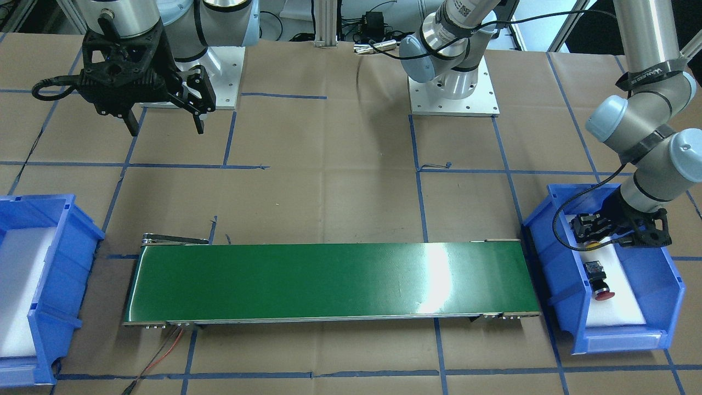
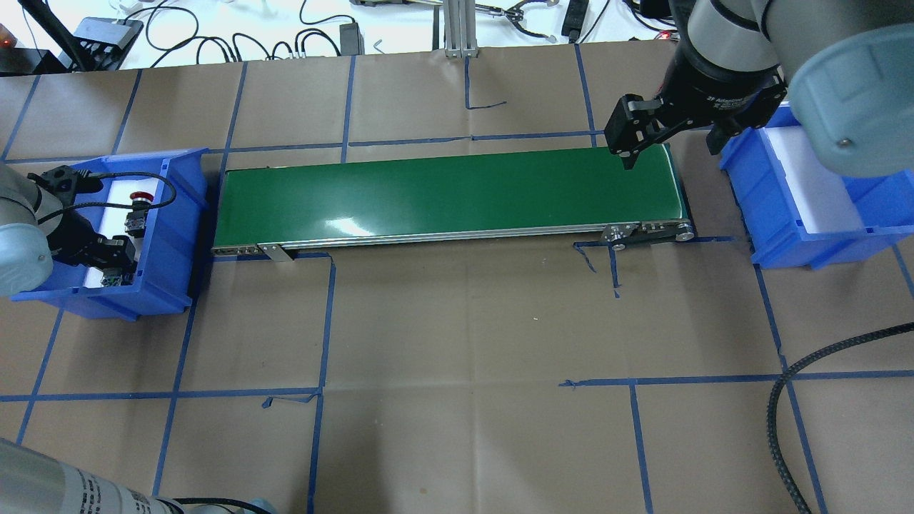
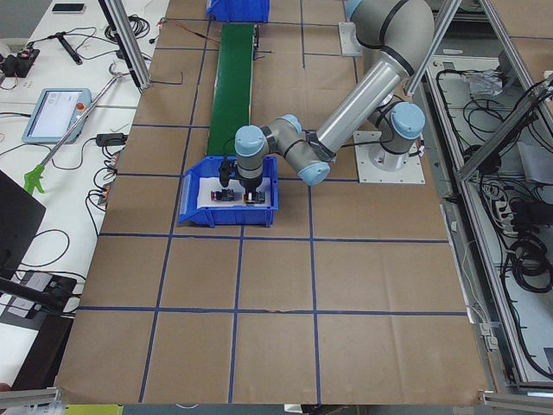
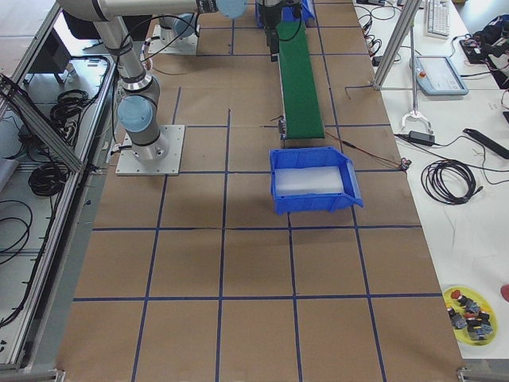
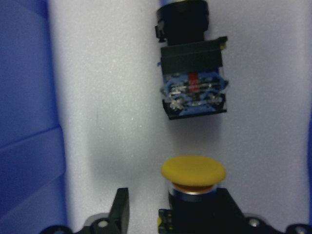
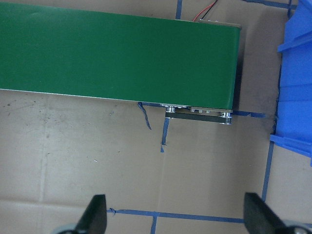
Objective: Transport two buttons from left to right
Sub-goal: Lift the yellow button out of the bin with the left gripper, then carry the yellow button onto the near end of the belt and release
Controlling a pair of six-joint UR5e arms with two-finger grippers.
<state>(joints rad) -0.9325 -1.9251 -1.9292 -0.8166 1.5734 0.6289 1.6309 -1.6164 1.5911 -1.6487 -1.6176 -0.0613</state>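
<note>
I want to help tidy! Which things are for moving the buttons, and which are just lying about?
For the job: yellow mushroom-cap push-button, red-capped push-button, blue plastic bin holding them, second blue plastic bin, long green conveyor belt.

Just lying about: yellow plate of small parts, grey-framed tablet, coiled black cable.

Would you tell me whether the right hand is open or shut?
Open: on the right hand, the fingers stand wide apart in the wrist view, nothing between them.

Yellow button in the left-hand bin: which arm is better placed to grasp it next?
Left. The left gripper is down inside the blue bin, open, with the yellow button right at its fingers. The right gripper hangs open by the conveyor's far end.
</note>
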